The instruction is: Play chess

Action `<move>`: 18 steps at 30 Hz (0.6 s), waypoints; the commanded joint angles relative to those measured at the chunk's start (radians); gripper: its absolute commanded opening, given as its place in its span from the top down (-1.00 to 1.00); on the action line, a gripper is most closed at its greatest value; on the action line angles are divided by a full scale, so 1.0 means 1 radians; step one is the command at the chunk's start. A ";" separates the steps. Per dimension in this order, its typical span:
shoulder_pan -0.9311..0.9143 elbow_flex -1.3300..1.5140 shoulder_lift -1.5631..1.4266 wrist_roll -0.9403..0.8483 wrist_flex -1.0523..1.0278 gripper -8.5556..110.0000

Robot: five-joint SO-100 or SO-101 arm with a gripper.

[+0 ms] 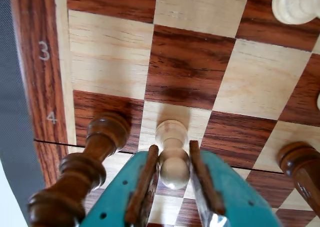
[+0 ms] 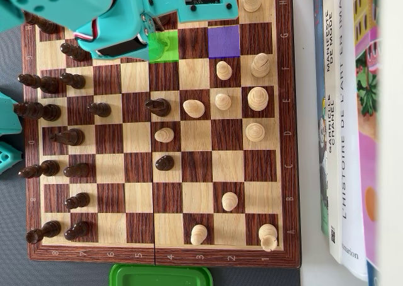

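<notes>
The claw [image 1: 173, 147] stands with one brown pad on each side of a pale pawn [image 1: 171, 129]. The pads lie very close to the pawn's head, but I cannot tell whether they are pressing it or have just let go.

The pawn seems to stand upright on a light square in the row marked 4, one square in from the board's edge. In the overhead view that spot is the green-tinted square [image 2: 165, 46], partly under the arm [image 2: 126, 9]. A purple-tinted square [image 2: 225, 41] lies two squares to its right and is empty.

To do this step well, I judge the base should sit flat and centred before the pads part. The claw should then rise straight up, because a dark piece [image 1: 82, 167] stands just to the left in the wrist view and a sideways pull could topple it.

Counted from the overhead view:
- One chessboard [image 2: 286, 141], on a dark worktop [image 2: 12, 261].
- Eleven pale pieces in sight, twelve with the pawn in the claw.
- About fourteen dark pieces, though the arm hides one corner.
- One green lid or tub [image 2: 160, 274] below the board.
- At least two books [image 2: 352, 141] along the right.
</notes>
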State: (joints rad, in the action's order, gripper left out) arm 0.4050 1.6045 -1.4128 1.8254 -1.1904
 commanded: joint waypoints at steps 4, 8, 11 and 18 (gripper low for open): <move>-0.006 -0.012 -0.017 -0.002 0.009 0.63; -0.006 -0.014 -0.017 -0.002 0.009 0.63; -0.006 -0.014 -0.018 -0.003 0.009 0.63; -0.006 -0.003 -0.087 -0.003 0.009 0.63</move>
State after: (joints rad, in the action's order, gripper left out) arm 0.4034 1.6076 -1.4281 1.8254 -1.1904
